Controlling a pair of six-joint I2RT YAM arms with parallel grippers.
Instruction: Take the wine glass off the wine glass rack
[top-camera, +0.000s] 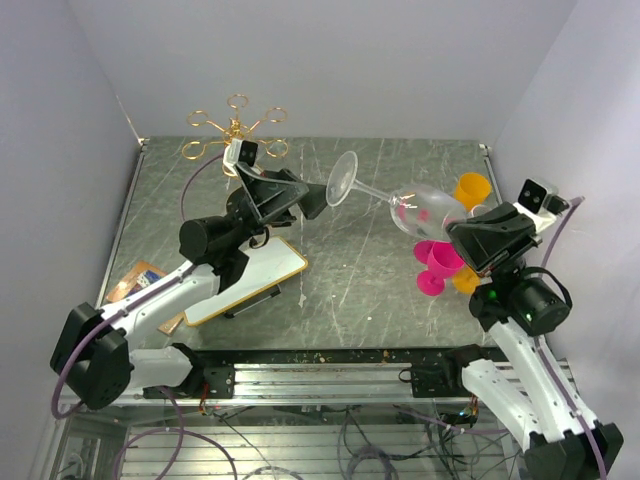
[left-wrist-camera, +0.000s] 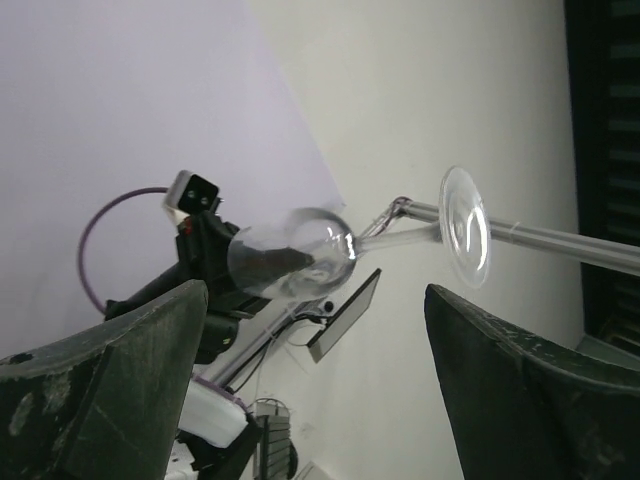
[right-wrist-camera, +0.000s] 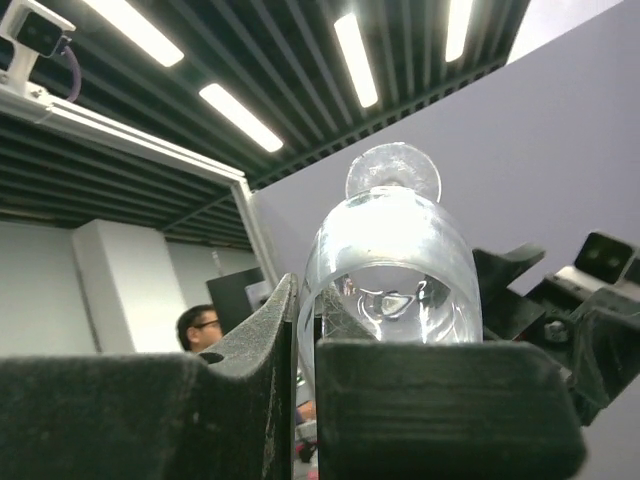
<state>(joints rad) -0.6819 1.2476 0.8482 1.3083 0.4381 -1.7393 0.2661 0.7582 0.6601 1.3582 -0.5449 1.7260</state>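
Observation:
The clear wine glass (top-camera: 420, 207) lies sideways in the air above the table's middle, its round foot (top-camera: 342, 178) pointing left. My right gripper (top-camera: 455, 232) is shut on the rim of its bowl; in the right wrist view the glass wall (right-wrist-camera: 390, 260) sits pinched between the fingers (right-wrist-camera: 285, 330). My left gripper (top-camera: 318, 198) is open and empty, just left of the foot. In the left wrist view the glass (left-wrist-camera: 290, 262) shows beyond the spread fingers (left-wrist-camera: 150, 360). The gold wine glass rack (top-camera: 235, 130) stands at the back left, apart from the glass.
Two pink cups (top-camera: 435, 262) and two orange cups (top-camera: 470, 188) lie under and beside the right gripper. A white board (top-camera: 250, 280) lies under the left arm, with a brown packet (top-camera: 135, 280) to its left. Walls close in the table on three sides.

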